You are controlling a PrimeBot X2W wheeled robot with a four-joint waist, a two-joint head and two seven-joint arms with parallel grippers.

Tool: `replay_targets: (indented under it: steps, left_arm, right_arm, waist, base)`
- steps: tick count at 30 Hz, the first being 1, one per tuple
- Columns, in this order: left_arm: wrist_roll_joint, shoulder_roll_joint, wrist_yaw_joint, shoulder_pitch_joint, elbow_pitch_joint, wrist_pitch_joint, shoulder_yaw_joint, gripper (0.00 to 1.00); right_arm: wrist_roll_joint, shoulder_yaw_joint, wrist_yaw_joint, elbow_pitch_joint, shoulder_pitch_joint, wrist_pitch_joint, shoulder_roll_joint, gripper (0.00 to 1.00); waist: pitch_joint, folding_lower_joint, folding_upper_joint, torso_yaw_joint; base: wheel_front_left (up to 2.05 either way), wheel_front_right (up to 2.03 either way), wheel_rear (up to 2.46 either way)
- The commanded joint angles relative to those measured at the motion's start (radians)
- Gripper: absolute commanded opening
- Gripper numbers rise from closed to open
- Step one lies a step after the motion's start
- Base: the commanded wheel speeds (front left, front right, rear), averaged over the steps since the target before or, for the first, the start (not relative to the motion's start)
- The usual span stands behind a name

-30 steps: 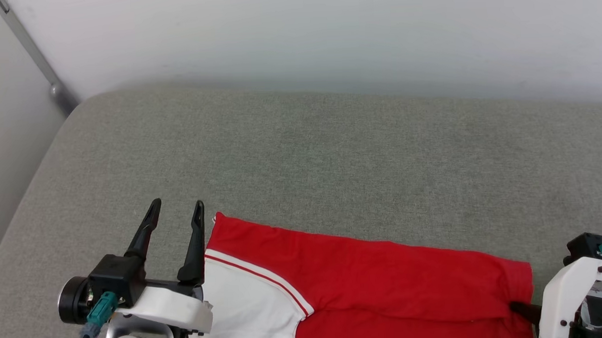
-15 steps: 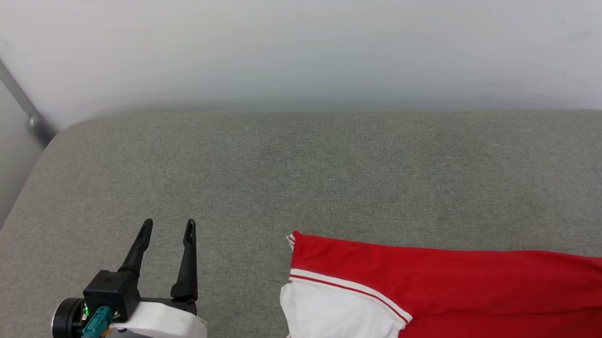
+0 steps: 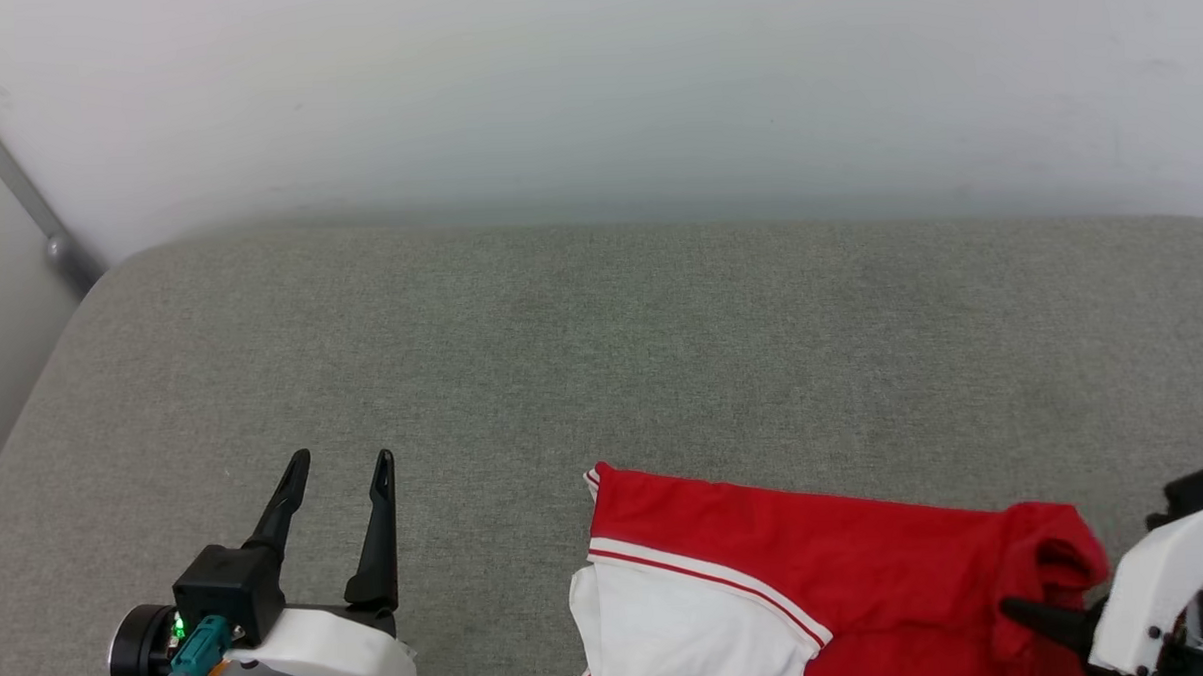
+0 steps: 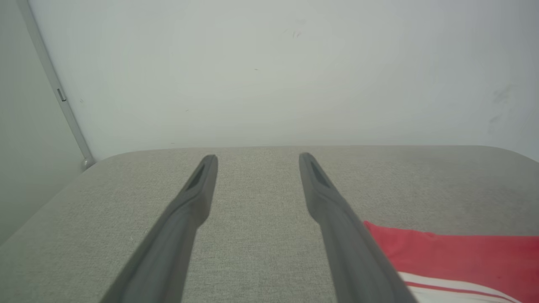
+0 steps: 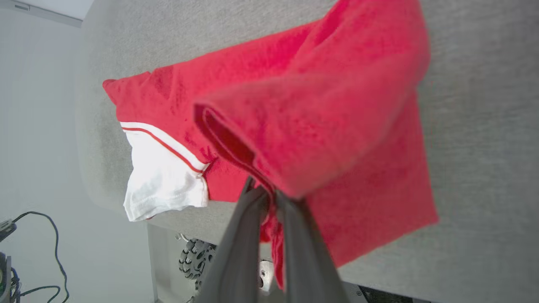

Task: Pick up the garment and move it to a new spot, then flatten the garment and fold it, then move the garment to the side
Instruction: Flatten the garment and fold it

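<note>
right hand (image 3: 1011,609) is clamped shut on a bunched corner of the red short-sleeved jersey (image 3: 819,561) with white sleeves and red-and-white striped trim, down at the right end of the cloth. from the right wrist view the two dark fingers (image 5: 236,252) pinch a thick roll of red fabric, raised a little off the rest, several layers by the look of it. the jersey lies in a long folded band along the near side of the grey fabric-covered worktop (image 3: 602,348), toward the right. its white sleeve (image 3: 672,636) is at the left end, close to the near edge. left hand (image 3: 342,455) is wide open, holding nothing, and hovers over bare worktop well apart from the sleeve end.

looks like still folding, bringing the right end left over the rest of the jersey. here's the worry: one pinch, at one end only. pull sideways and the free end drags on that rough grey weave, the layers slide over each other and the fold comes undone. the roll in the fingers is fat, so an inner layer could slip out and leave only the top one held. and with the sleeve so near the front edge, any pull toward the robot could tip that end over the side.
</note>
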Motion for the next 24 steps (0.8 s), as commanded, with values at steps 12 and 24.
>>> replay_targets:
  steps: [12, 24]
  left_arm:
    - [0.000, -0.007, -0.028, -0.048, 0.020, 0.019, -0.032, 1.00]
    - [-0.001, -0.015, -0.038, -0.074, 0.038, 0.010, -0.041, 1.00]
  right_arm:
    - [0.434, 0.424, 0.000, 0.301, -0.120, -0.278, 0.015, 0.00]
    - [0.539, 0.751, 0.000, 0.437, -0.255, -0.530, 0.015, 0.84]
  waist:
    - [0.010, 0.0000, 0.0000, 0.042]
    - [0.039, 0.0000, 0.0000, 0.080]
  base:
    - [0.00, 0.00, 0.00]
    - [0.00, 0.00, 0.00]
